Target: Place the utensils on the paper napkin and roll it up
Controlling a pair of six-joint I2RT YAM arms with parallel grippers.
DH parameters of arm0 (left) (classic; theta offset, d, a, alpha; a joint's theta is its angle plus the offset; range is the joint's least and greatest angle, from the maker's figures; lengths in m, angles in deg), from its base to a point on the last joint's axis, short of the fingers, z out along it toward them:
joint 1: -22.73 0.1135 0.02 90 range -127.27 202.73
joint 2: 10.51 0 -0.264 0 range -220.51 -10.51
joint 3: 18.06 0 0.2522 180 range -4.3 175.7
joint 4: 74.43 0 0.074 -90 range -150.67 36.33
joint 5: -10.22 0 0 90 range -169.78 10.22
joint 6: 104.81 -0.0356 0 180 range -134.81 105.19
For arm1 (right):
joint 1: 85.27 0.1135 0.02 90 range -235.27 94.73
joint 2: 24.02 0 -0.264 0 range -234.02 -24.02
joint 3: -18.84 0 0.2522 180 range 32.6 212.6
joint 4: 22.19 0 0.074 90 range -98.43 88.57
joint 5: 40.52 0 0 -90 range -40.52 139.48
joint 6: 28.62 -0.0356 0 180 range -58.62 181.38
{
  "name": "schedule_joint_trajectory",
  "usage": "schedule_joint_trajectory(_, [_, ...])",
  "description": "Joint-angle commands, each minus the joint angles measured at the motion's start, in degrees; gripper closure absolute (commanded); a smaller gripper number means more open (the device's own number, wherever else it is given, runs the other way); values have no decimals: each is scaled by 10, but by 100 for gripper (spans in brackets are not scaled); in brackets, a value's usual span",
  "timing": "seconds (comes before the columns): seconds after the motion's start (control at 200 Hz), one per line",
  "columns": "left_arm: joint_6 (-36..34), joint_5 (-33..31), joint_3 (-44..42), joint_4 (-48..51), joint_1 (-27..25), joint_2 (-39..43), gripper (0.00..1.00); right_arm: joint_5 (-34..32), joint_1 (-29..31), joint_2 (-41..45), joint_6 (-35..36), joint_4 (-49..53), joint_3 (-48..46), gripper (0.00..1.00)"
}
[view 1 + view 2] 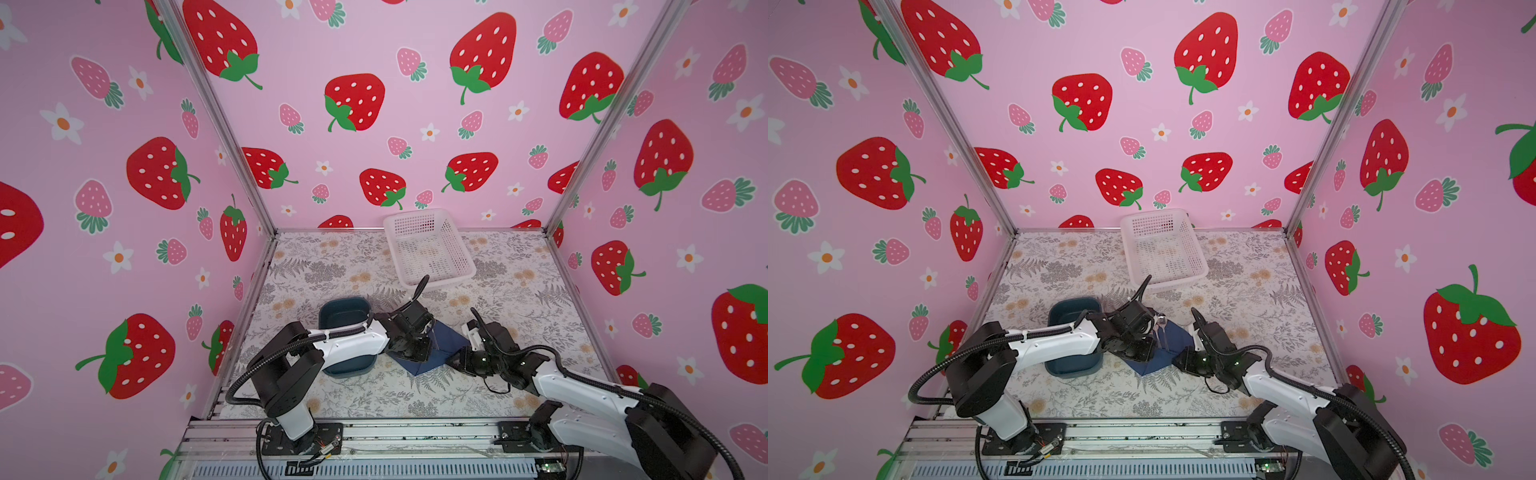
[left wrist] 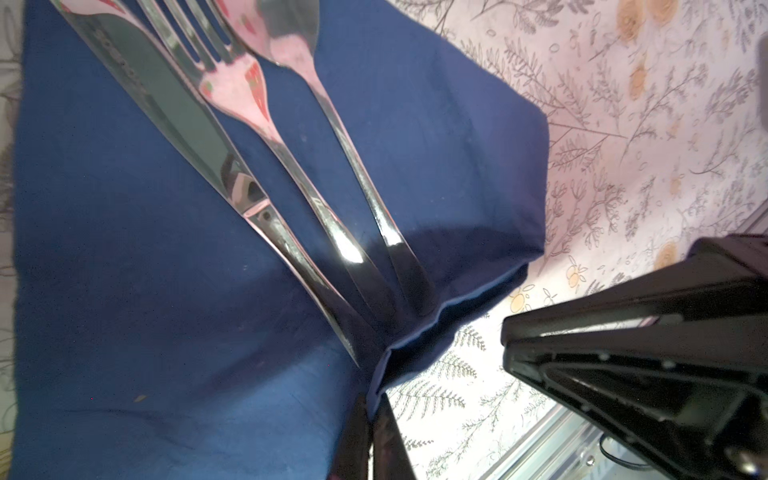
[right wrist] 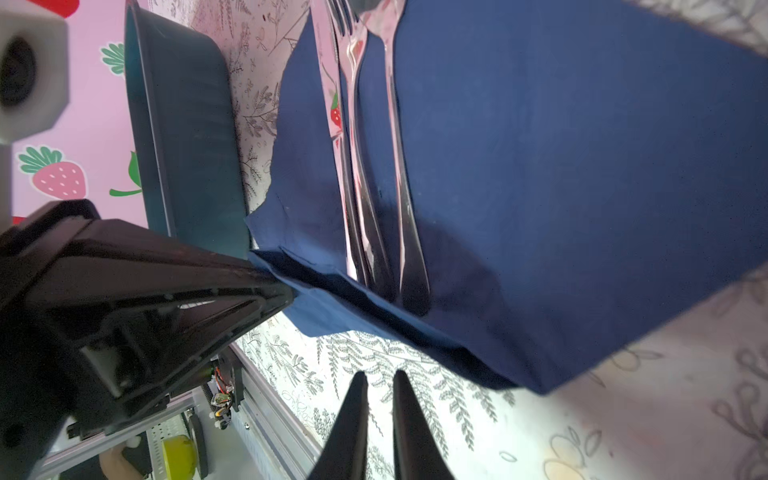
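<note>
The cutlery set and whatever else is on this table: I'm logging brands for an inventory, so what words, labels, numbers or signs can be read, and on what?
None can be read.
knife, fork, spoon: no legible stamp, only reflections.
paper napkin, teal tray, white basket: plain.
walls: strawberries and flowers, no words.

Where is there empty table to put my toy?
Bare: right of the white perforated plastic basket to the wall; the back left corner beside it; the front strip by the metal rail. Crowded: the middle, with the teal plastic tray, the dark navy paper napkin holding silver cutlery, left gripper and right gripper.
</note>
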Motion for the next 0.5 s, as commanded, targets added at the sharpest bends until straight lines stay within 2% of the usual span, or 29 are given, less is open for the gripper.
schedule_joint_trajectory(0.0, [-9,-9,23,16,1,-7,92,-26,0,-17,10,11,30,85])
schedule_joint_trajectory(0.175, [-7,-11,24,17,0,-8,92,-81,-3,-35,-11,19,43,85])
schedule_joint_trajectory(0.495, [-12,-16,32,29,0,-18,93,-137,-3,-67,-13,47,51,84])
